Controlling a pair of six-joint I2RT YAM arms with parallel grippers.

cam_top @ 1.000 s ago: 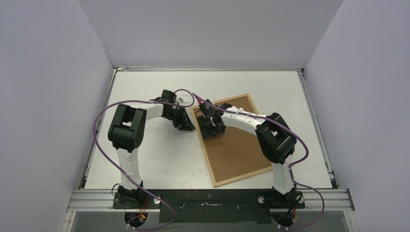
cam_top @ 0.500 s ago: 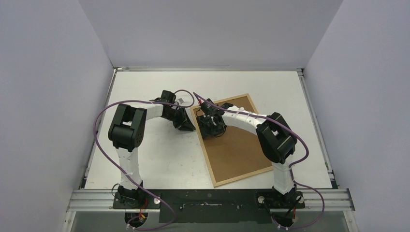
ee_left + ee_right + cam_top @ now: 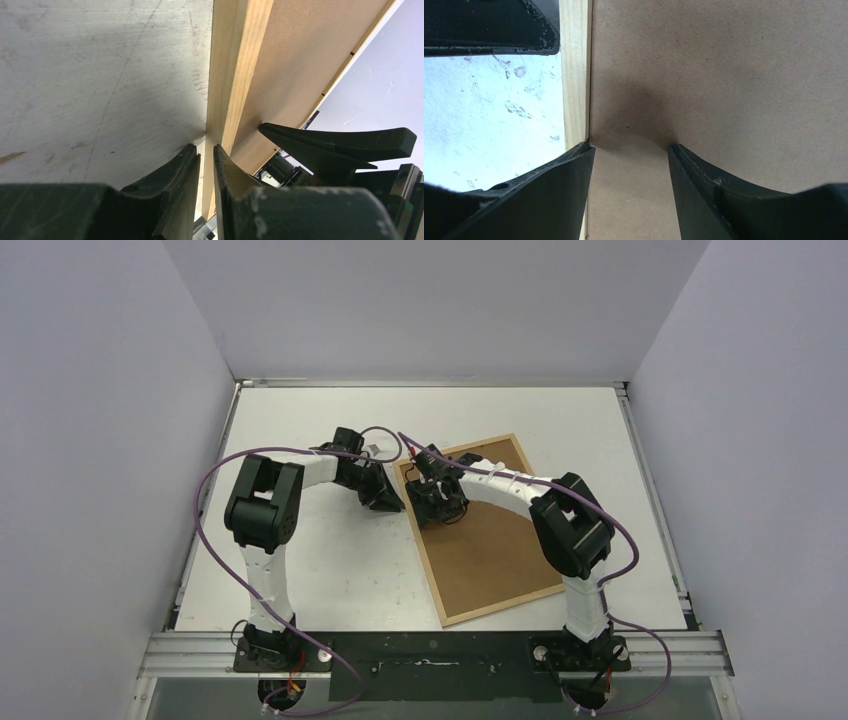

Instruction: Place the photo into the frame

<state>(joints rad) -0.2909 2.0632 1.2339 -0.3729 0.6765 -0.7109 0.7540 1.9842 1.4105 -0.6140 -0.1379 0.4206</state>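
Observation:
The frame (image 3: 425, 565), thin light wood, lies on the white table with a brown backing board (image 3: 490, 550) filling it. The photo is hidden. My left gripper (image 3: 397, 502) sits at the frame's left side near its far corner. In the left wrist view it (image 3: 206, 150) is nearly shut at the wooden rail (image 3: 232, 65), both fingers on the outer side. My right gripper (image 3: 440, 512) stands open over the board just inside that same rail. In the right wrist view its (image 3: 630, 147) tips rest on the board (image 3: 724, 75), the left tip at the rail (image 3: 574, 85).
Grey walls close the table (image 3: 320, 570) in on three sides. The two wrists are close together at the frame's far left corner; one right finger (image 3: 340, 142) shows in the left wrist view and a left finger (image 3: 489, 25) in the right wrist view.
The right gripper's jaws have spread slightly wider on the board. Both arms and the frame stay almost where they were.

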